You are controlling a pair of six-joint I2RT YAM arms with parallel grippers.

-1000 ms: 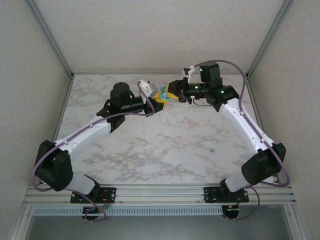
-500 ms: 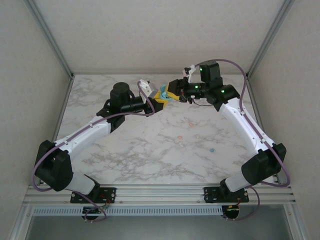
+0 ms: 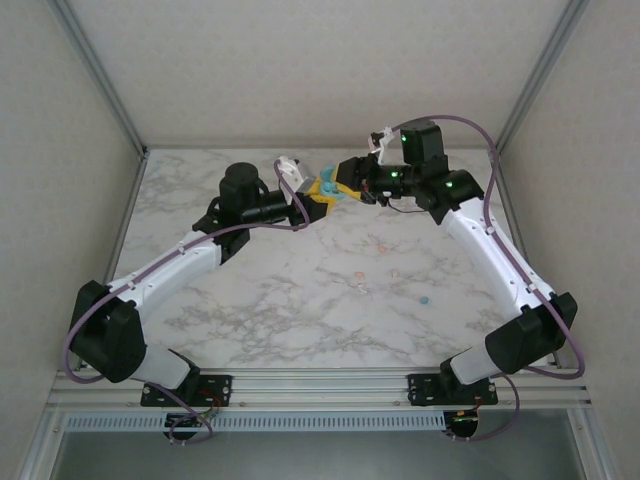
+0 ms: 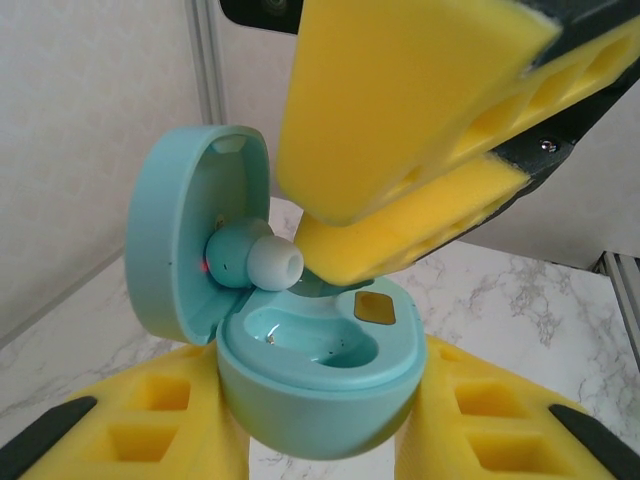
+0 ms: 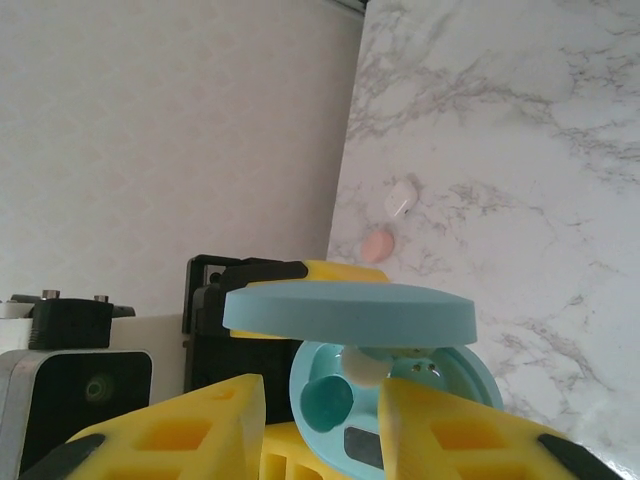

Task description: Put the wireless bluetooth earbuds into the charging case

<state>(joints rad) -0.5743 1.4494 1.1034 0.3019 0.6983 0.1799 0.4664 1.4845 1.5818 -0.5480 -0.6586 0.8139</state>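
Inside my left gripper (image 4: 315, 440), the open charging case (image 4: 320, 375) sits clamped; just above it my right gripper (image 5: 325, 420), part open and empty beside 1 teal earbud (image 4: 240, 258), has barely moved in 1 second, so seating it remains undone.

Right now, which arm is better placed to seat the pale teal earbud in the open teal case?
Right: the right gripper is empty beside the pale teal earbud, which rests against the open lid, while the left gripper clamps the open teal case.

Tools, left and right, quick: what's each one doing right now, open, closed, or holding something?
Left tool: closed on the open teal charging case.
Right tool: part open, holding nothing, beside a teal earbud over the case.
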